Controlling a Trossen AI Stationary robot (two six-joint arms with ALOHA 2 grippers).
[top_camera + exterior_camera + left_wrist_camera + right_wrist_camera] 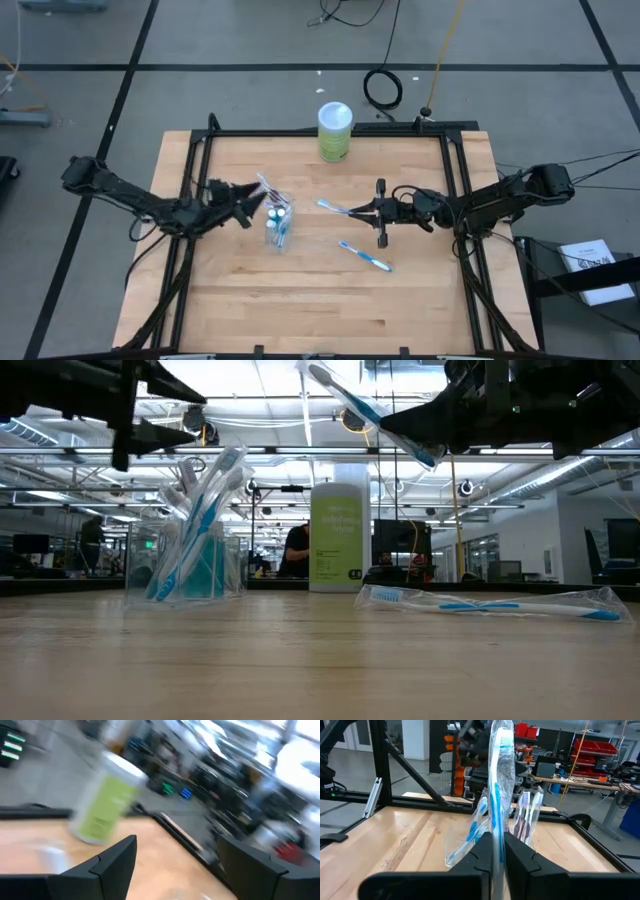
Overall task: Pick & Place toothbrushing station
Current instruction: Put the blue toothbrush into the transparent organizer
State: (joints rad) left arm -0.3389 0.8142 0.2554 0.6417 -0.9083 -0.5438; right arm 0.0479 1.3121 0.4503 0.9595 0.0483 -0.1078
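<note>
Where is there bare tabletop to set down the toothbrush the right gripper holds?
The right gripper holds a wrapped toothbrush. Bare wood runs along the table's near edge, below the lying toothbrush, and between the green canister and the clear cup. It is crowded around the cup, where the left gripper hovers.

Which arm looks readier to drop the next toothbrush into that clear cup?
Probably the left: it is coming to take the wrapped toothbrush the right gripper holds, lifted off the table beside the cup. The left gripper hangs open and empty by the cup.
</note>
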